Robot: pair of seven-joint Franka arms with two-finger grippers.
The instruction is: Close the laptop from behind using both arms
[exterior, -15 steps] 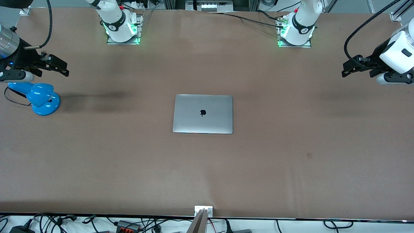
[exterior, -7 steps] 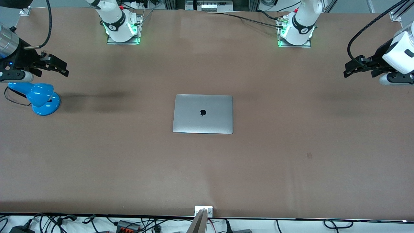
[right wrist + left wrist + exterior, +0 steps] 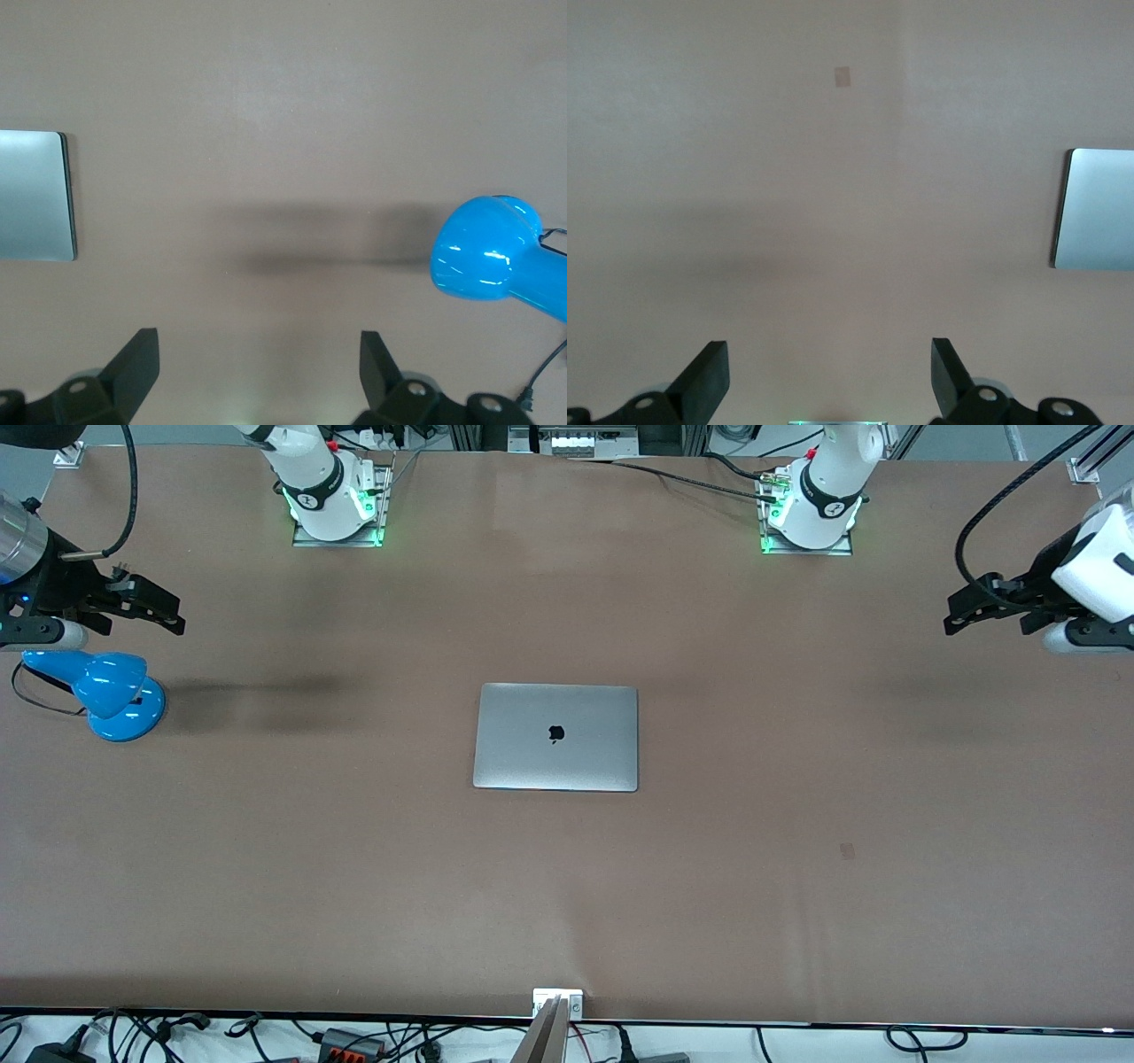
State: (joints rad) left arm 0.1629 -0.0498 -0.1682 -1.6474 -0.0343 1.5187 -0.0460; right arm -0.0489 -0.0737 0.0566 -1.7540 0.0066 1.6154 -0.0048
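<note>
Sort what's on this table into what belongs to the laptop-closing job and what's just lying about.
Job:
- laptop, lid already down, mid-table
- left gripper, open, over the table's left-arm end
- right gripper, open, over the table's right-arm end, beside the lamp

Lying about:
- blue lamp, at the right arm's end
- small patch on the table

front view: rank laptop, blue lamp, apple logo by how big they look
1. laptop, lid shut flat on the table
2. blue lamp, toward the right arm's end
3. apple logo, a small mark on the lid
</note>
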